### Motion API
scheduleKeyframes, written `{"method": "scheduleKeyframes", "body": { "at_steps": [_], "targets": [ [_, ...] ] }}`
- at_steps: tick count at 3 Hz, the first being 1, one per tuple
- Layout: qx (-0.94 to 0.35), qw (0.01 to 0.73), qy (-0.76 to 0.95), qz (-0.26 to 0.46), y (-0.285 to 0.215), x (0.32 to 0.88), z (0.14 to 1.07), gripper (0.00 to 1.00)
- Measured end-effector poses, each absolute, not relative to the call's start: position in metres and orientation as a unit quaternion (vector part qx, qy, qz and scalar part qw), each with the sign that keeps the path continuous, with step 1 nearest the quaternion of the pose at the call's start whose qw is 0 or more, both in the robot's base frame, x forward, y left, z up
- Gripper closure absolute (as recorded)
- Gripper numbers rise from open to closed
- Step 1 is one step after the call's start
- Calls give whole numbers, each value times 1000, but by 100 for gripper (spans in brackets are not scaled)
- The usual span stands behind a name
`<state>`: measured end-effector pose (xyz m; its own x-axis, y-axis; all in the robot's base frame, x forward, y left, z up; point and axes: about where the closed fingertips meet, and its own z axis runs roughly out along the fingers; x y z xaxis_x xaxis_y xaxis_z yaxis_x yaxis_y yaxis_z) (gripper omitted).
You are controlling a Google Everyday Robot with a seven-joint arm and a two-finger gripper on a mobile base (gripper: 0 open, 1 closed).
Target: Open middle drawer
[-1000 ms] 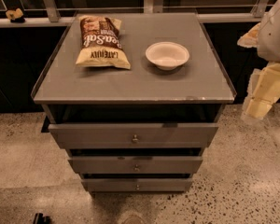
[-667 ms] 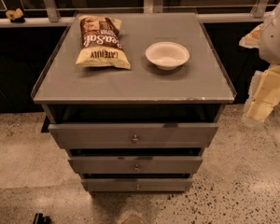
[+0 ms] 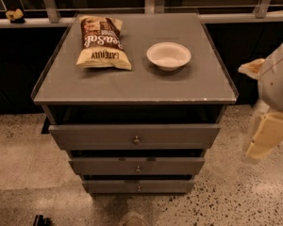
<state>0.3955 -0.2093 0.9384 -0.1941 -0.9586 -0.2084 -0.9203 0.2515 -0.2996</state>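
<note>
The middle drawer point(image 3: 137, 166) is a grey flat front with one small round knob point(image 3: 137, 169), set between a taller, wider drawer front point(image 3: 135, 136) above and a narrower, shorter one point(image 3: 138, 186) below. A dark gap shows above each front. My arm point(image 3: 269, 126), white and cream, hangs at the right edge of the view, to the right of the cabinet and clear of the drawers. My gripper shows in this view; the arm runs out of the frame.
On the grey cabinet top point(image 3: 132, 86) lie a chip bag point(image 3: 103, 47) at the back left and a white bowl point(image 3: 168, 55) at the back right. A railing and a dark wall stand behind. Speckled floor point(image 3: 19, 173) surrounds the cabinet.
</note>
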Motion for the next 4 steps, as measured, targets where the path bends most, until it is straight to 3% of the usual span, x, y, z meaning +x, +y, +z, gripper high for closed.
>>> {"method": "scheduleKeyframes", "body": {
  "at_steps": [2, 4],
  "targets": [
    [-627, 158, 760, -57, -213, 366, 869, 0],
    [-599, 142, 787, -34, -230, 378, 795, 0]
  ]
}}
